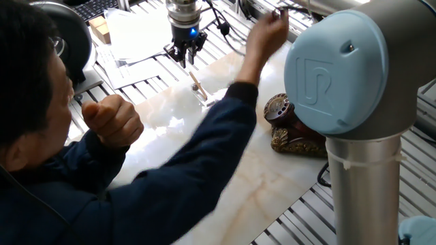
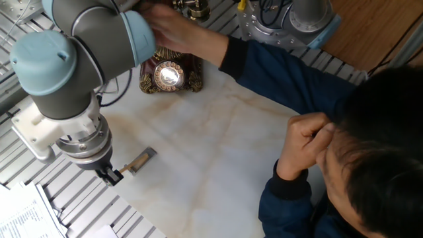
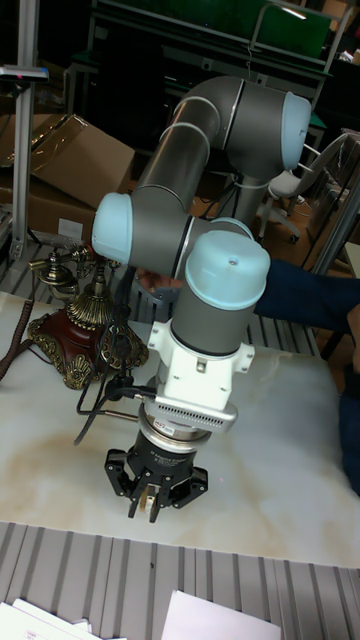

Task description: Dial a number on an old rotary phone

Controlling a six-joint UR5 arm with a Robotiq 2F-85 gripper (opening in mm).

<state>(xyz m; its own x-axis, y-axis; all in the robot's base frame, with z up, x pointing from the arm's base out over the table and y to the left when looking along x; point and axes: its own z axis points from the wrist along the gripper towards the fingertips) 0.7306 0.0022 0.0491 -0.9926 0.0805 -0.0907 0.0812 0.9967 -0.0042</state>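
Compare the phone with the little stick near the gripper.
The phone is large, ornate and dark bronze; the stick is small, plain and pale with a grey end. The phone stands upright; the stick slants up, close to the gripper. Both rest on the marble top.

Marble tabletop [image 2: 218, 145] w/ rotary phone [image 2: 169, 73] & small stick [image 2: 137, 161].

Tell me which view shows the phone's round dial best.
The other fixed view: the dial faces that camera on the old rotary phone. One fixed view shows the dial obliquely, almost wholly clear of the arm. The tall fixed view shows the dial at a slant, behind cables.
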